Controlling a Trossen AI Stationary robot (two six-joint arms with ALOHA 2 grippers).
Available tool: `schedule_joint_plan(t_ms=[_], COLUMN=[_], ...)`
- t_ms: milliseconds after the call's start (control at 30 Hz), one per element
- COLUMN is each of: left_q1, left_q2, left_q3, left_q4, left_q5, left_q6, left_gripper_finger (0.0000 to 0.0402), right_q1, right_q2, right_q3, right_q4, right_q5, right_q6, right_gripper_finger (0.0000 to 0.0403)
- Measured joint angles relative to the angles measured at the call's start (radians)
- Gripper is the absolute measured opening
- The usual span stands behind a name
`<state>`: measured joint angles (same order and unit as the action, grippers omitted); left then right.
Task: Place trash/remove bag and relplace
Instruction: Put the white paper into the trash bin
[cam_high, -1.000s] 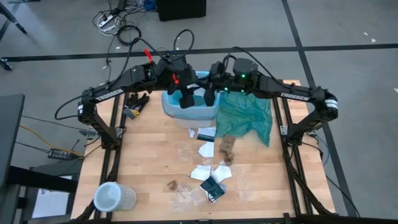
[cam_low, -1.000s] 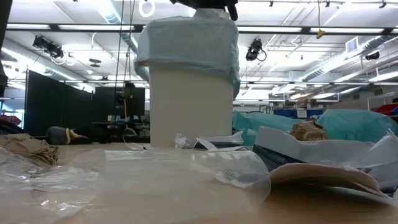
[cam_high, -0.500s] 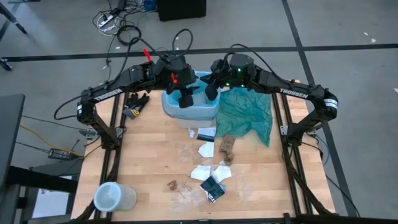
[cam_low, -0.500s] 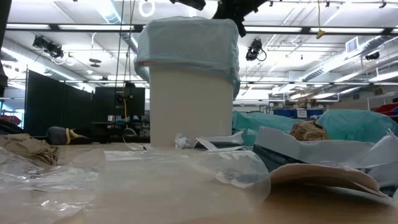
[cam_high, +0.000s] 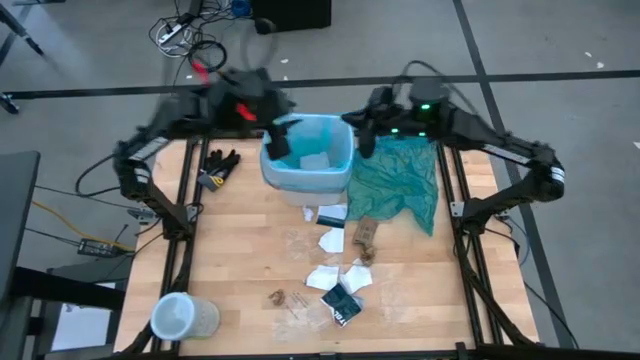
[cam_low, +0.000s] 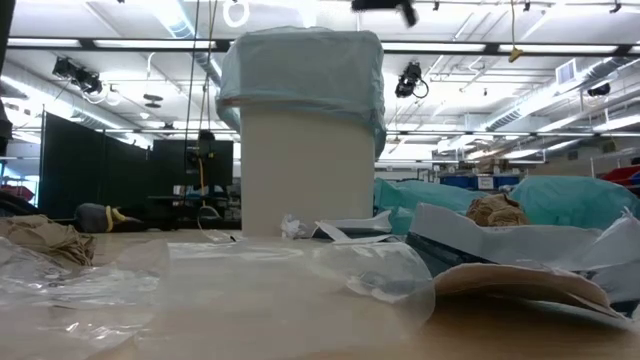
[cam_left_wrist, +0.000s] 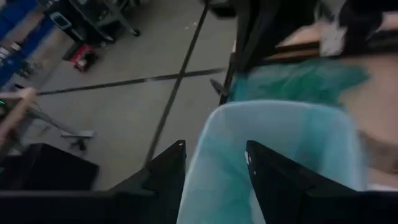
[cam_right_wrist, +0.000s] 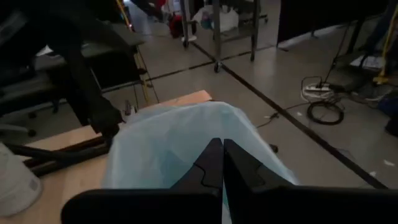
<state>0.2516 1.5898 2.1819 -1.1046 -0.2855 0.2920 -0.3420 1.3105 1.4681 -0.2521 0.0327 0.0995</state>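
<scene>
The bag (cam_high: 308, 160) lines an upright bin at the bench's (cam_high: 240, 260) far edge, mouth up. The left claw (cam_high: 277, 140) hangs spread over its left rim; the right claw (cam_high: 364, 140), pressed together, hangs beside its right rim. The trash (cam_high: 335, 282) lies scattered nearer, with a teal-green bag (cam_high: 400, 190) just right of the bin.

Bag (cam_high: 308, 165): light blue translucent liner, fitted in the bin, mouth open, rim folded over the top edge; it sits between the left gripper (cam_high: 277, 140) and right gripper (cam_high: 365, 140). Trash (cam_high: 337, 282): white paper scraps, a dark wrapper, brown bits, apparently clear plastic, scattered well nearer the table's front than both grippers.
</scene>
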Motion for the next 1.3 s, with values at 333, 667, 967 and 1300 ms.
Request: schedule_joint_plan(t_ms=[333, 667, 967, 1300], left_q1=[-0.033, -0.258, -0.364, -0.365], left_q2=[-0.138, -0.377, -0.401, -0.236], left_q3=[-0.214, -0.831, -1.258, -1.424], left_q4=[-0.270, 0.140, 0.685, 0.982], left_q5=[0.312, 0.269, 0.050, 0.025], left_q6=[-0.259, -0.612, -0.741, -0.717], left_gripper_finger=[0.0165, 0.0165, 0.0165, 0.0165], right_q1=[0.053, 0.166, 0.232, 0.238], right_q2=[-0.218, -0.251, -0.267, -0.394], right_q3=[0.001, 0.000, 0.000, -0.120], right_q4=[-0.614, -0.857, -0.990, -1.050], right_q5=[0.103, 0.195, 0.214, 0.210], right_q6=[-0.015, 0.076, 0.069, 0.160], right_gripper_finger=[0.0000, 0.0000, 0.0000, 0.0000])
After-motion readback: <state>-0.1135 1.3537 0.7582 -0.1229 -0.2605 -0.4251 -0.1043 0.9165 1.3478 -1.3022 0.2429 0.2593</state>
